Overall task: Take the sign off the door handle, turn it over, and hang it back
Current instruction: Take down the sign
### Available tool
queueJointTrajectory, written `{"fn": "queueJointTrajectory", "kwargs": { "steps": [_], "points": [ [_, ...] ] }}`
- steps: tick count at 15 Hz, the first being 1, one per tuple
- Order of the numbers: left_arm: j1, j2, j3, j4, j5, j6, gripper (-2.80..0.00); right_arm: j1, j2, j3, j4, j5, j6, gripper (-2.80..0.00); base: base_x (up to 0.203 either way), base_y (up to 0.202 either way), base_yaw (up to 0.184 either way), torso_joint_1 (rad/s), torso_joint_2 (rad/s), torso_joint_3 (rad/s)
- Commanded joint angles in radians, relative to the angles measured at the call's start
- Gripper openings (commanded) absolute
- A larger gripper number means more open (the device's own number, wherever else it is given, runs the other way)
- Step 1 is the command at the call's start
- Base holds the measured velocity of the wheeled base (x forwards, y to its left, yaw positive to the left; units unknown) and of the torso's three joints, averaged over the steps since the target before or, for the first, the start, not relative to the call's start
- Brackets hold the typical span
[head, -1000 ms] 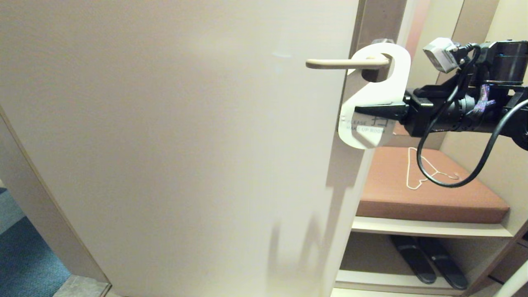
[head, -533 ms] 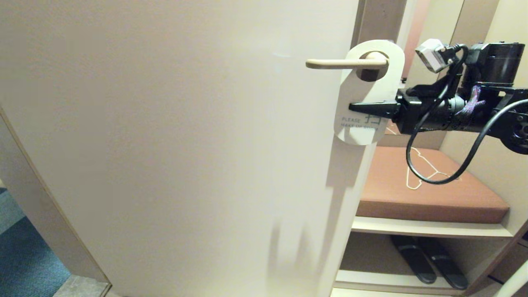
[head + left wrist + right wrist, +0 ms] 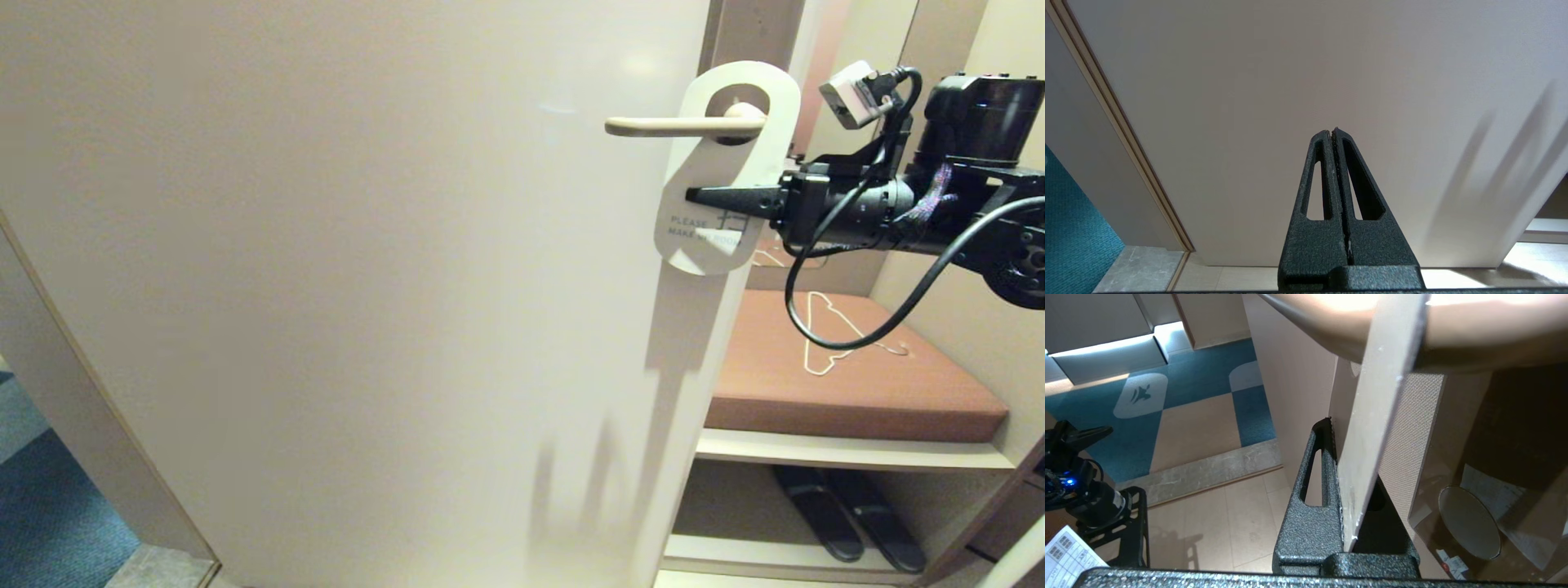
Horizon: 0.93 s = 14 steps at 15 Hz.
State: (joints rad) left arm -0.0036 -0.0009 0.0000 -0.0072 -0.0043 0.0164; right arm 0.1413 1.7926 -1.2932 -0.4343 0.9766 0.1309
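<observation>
The sign (image 3: 759,159) shows its white "PLEASE MAKE UP ROOM" side in the head view and leans slightly. Its hole rings the rounded pivot end of the door handle (image 3: 669,126), whose lever crosses in front of the card's left rim. My right gripper (image 3: 694,196) reaches in from the right and is shut on the sign's middle, just above the lettering. The right wrist view shows the sign (image 3: 1372,457) edge-on between the jaws of the right gripper (image 3: 1340,430), under the handle (image 3: 1486,335). My left gripper (image 3: 1333,131) is shut and empty, low before the door.
The pale door (image 3: 367,286) fills the left and middle. Right of it stands an open wardrobe with a brown cushion (image 3: 922,392) bearing a thin white wire hanger (image 3: 824,343). Dark slippers (image 3: 849,514) lie on the shelf below. Blue carpet (image 3: 49,514) shows at lower left.
My right gripper has carried the sign up and to the left. The card still leans slightly, with its hole higher round the handle's pivot end. The left arm has not moved.
</observation>
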Motion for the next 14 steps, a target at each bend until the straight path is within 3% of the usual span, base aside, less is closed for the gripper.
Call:
{"fn": "queueJointTrajectory", "kwargs": {
  "steps": [1, 11, 14],
  "points": [
    [-0.001, 0.001, 0.0, 0.0, 0.0, 0.0, -2.8, 0.001, -0.008, 0.011, -0.003, 0.005, 0.001, -2.8, 0.0, 0.0, 0.0, 0.0, 0.0, 0.0],
    [-0.001, 0.001, 0.0, 0.0, 0.0, 0.0, -2.8, 0.001, -0.065, 0.081, -0.001, 0.005, 0.015, -2.8, 0.0, 0.0, 0.0, 0.0, 0.0, 0.0],
    [-0.001, 0.001, 0.0, 0.0, 0.0, 0.0, -2.8, 0.001, -0.083, 0.083, -0.001, 0.004, 0.064, -2.8, 0.0, 0.0, 0.0, 0.0, 0.0, 0.0]
  ]
}}
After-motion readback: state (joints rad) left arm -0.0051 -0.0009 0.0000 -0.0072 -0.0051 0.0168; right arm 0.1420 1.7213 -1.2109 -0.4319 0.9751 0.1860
